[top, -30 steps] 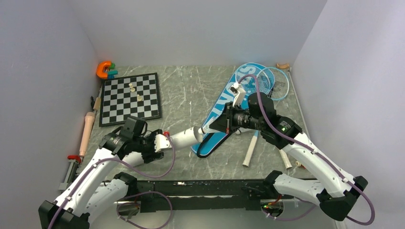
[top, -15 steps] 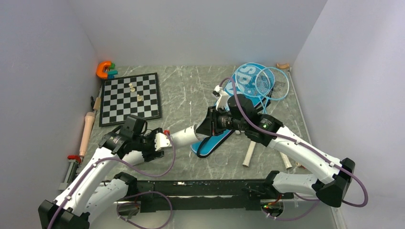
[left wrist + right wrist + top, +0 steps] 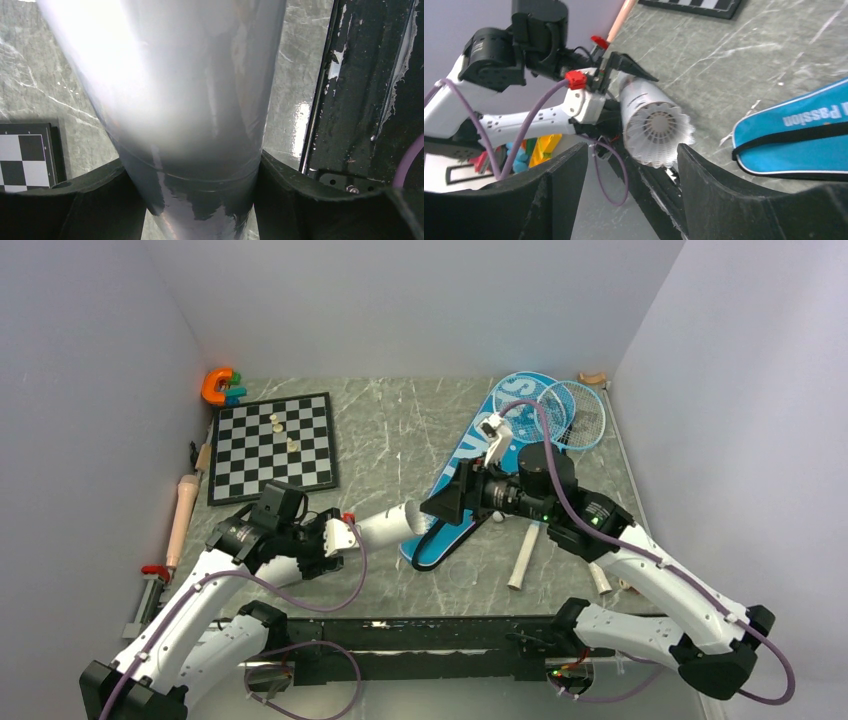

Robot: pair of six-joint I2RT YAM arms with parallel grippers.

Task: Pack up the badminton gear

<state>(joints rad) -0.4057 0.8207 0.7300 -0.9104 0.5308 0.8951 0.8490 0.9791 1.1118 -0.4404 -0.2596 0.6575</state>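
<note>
Grey marbled table (image 3: 400, 430), and we're mid tube-loading on the pack-up.
Our right end effector (image 3: 443, 506) has its fingers spread wide, gripping nothing, just off the mouth of the tube (image 3: 385, 527). The left end effector (image 3: 343, 536) is clamped round the tube's middle, pointing it at the right arm. The right wrist view shows the shuttlecock (image 3: 657, 131) sitting in the mouth, skirt outward; overhead shows the skirt too. Next, we reckon: nudge it deeper, straight along the axis. The bag (image 3: 445, 538) lies beyond, rackets (image 3: 572, 412) on its far end, not yet inside.
</note>
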